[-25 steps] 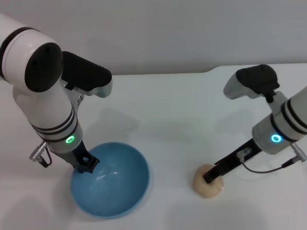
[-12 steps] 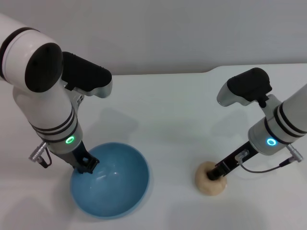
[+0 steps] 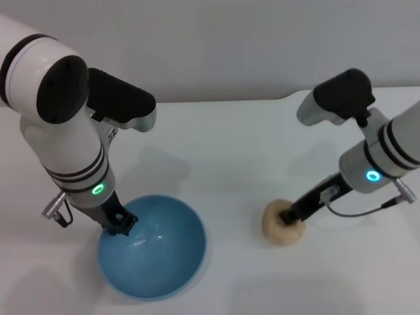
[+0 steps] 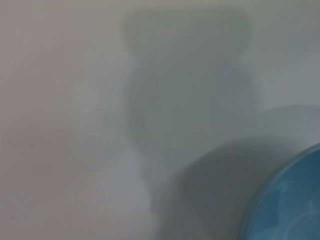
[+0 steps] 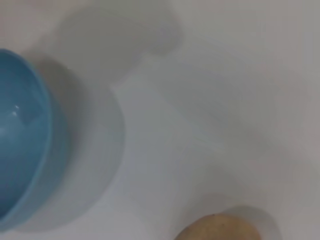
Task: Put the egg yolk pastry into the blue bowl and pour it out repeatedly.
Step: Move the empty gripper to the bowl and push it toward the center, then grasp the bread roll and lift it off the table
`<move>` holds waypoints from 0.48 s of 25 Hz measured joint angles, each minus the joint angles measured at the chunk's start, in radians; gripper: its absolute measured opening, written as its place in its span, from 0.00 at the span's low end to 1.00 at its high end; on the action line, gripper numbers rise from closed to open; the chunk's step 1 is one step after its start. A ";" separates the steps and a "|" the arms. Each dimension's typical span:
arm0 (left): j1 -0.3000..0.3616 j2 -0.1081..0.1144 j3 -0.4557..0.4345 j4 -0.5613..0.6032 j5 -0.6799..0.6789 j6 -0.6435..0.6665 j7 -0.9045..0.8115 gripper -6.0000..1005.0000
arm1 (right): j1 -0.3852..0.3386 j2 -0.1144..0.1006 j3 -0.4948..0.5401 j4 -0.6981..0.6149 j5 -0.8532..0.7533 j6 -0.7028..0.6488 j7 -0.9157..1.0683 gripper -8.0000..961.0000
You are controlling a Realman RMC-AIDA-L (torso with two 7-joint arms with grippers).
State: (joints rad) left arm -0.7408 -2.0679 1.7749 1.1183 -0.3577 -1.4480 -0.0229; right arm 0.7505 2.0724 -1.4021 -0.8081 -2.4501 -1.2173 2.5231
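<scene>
The light-blue bowl [image 3: 164, 259] stands upright on the white table at the front left. My left gripper [image 3: 119, 224] is shut on its far-left rim. The bowl's inside is bare and glossy. To the right, the tan egg yolk pastry [image 3: 271, 226] is touched from above by my right gripper [image 3: 287, 215], whose dark fingers are closing on its top. Bowl and pastry are well apart. The left wrist view shows only an edge of the bowl [image 4: 295, 200]. In the right wrist view I see the bowl [image 5: 20, 150] and the top of the pastry [image 5: 217, 229].
The white table [image 3: 230, 164] runs back to a pale wall. A step in its far edge shows at the back right [image 3: 292, 97]. Shadows of both arms fall on the table between bowl and pastry.
My right gripper has moved with the pastry, which now sits higher in the head view and slightly further left. The left arm and bowl have barely shifted.
</scene>
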 joint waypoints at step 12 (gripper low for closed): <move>-0.038 -0.001 0.010 0.001 -0.016 -0.004 0.000 0.01 | 0.000 0.004 -0.074 -0.228 0.249 0.004 -0.198 0.18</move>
State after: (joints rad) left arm -0.7789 -2.0686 1.7848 1.1194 -0.3733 -1.4525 -0.0230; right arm 0.7509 2.0760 -1.4764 -1.0357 -2.2007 -1.2138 2.3247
